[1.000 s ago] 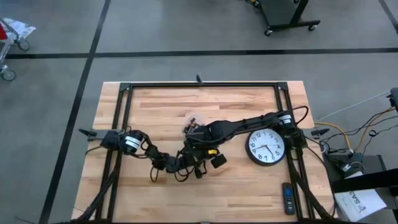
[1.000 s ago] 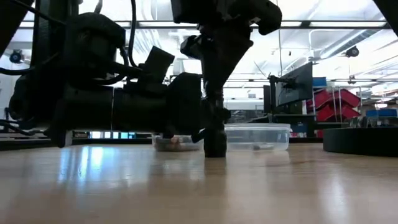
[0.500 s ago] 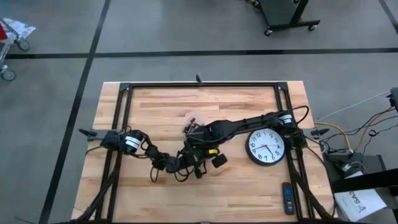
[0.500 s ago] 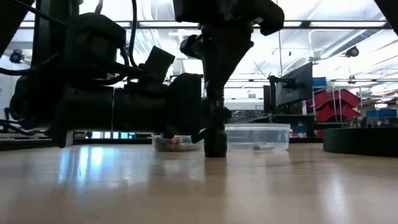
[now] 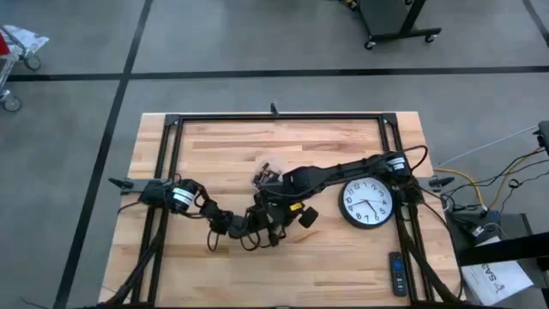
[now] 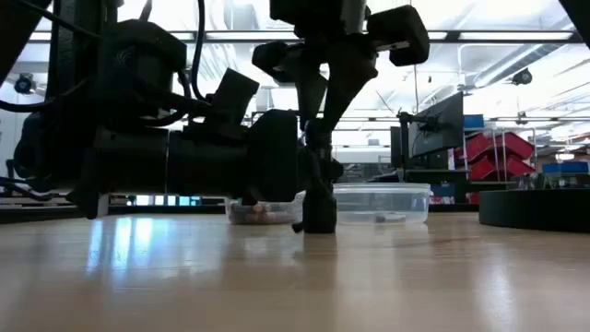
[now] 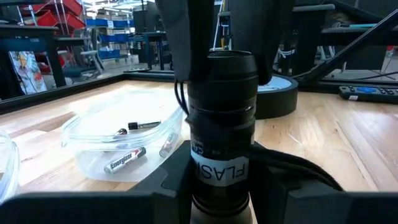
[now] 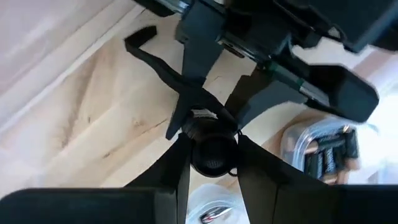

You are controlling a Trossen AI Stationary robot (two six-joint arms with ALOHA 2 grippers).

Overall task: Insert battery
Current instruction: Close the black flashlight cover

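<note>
Standing at the near edge, I see first the wooden table (image 6: 277, 286), made of pale planks with a smooth, a little shiny surface. On it, near the middle, the flashlight (image 7: 222, 124) stands upright: a black round tube with fine rings around the body and a white label with letters on the lower part. The left gripper (image 7: 221, 186) lies low over the wood and is clamped on this tube from both sides, low on the body at the label. Straight above the upper end of the flashlight hangs the right gripper (image 6: 318, 138), which comes down steeply from its dark arm; whether it pinches something there I cannot tell, because the tip is a dark shape against the bright ceiling lights. From above, the end of the tube looks like a dark hollow circle. Just behind the flashlight is a low round container (image 7: 124, 143) of clear thin plastic with a few batteries (image 7: 124, 160) lying loose on the bottom, small cylinders with metal ends. Beside it there is a second clear tub (image 8: 323, 149), and in it more batteries lie side by side. Farther to the right lies a round clock (image 5: 366, 202), flat on its back, with a thick black rim and a white face. A slim dark remote (image 5: 395, 274) lies by the table edge on that side.
</note>
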